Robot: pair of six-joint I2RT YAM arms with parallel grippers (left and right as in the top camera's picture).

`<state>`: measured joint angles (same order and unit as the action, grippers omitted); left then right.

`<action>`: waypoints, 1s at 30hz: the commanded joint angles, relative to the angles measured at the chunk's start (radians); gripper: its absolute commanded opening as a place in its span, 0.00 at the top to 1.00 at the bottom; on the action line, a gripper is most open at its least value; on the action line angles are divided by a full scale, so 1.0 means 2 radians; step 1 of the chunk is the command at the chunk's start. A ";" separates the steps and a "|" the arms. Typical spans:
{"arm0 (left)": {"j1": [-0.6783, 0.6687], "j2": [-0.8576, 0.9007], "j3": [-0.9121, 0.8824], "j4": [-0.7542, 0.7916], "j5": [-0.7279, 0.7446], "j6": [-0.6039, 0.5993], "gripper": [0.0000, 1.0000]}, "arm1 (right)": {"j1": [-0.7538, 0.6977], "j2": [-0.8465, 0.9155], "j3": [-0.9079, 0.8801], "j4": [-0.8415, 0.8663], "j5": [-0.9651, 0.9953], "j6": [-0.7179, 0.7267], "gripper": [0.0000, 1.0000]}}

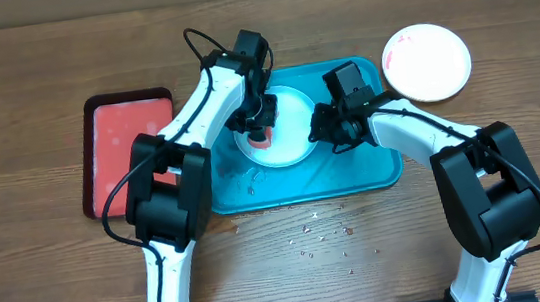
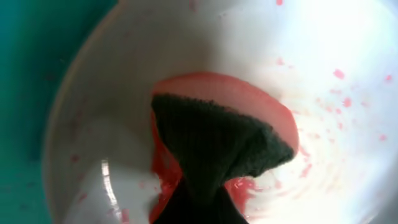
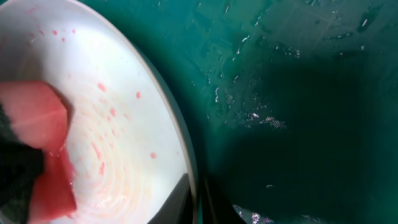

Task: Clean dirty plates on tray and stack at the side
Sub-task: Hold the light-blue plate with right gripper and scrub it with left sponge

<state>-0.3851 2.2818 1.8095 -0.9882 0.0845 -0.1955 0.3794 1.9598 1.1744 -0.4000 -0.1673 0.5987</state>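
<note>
From overhead, two plates are showing. The centre plate (image 1: 295, 146) is lying inside the teal tray (image 1: 372, 165), and the side plate (image 1: 432, 64) is sitting on the bare table past the tray's far right corner, with a red smear near its left edge. Two trays are lying side by side, the teal one and a smaller red tray (image 1: 125, 156) to its left. One sponge (image 1: 261, 140) is pressing on the centre plate under the left gripper (image 1: 259, 124), which is holding it from above. The right gripper (image 1: 320, 126) is sitting at that plate's right rim. Small specks (image 1: 321, 231) are lying scattered on the table in front of the tray.

The left wrist view is showing what the overhead cannot. The sponge (image 2: 217, 146) is red with a dark scouring face, squeezed narrow where it is being held, and pink flecks are dotting the centre plate (image 2: 348, 137). The fingers themselves are not showing clearly here.

The right wrist view is showing the right gripper (image 3: 198, 202) nearly closed, with its fingertips (image 3: 217, 208) pinching the centre plate's (image 3: 118, 124) rim between them. Water droplets (image 3: 249, 115) are glistening on the tray floor (image 3: 298, 93).
</note>
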 commanded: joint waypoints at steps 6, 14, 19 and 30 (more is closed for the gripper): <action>0.009 -0.008 0.005 0.000 -0.266 -0.118 0.96 | -0.004 0.013 -0.002 0.001 0.010 0.000 0.92; 0.005 -0.010 0.087 -0.034 -0.075 -0.052 0.96 | -0.004 0.013 -0.002 0.001 0.017 0.000 0.92; 0.005 -0.007 0.070 -0.010 0.074 -0.020 0.96 | -0.004 0.013 -0.002 0.001 0.017 0.000 0.92; 0.003 -0.005 0.019 0.039 0.109 0.049 0.96 | -0.004 0.013 -0.002 0.002 0.017 0.000 0.92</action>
<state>-0.3737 2.2761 1.8481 -0.9199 0.2573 -0.1825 0.3794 1.9629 1.1748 -0.3923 -0.1642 0.5991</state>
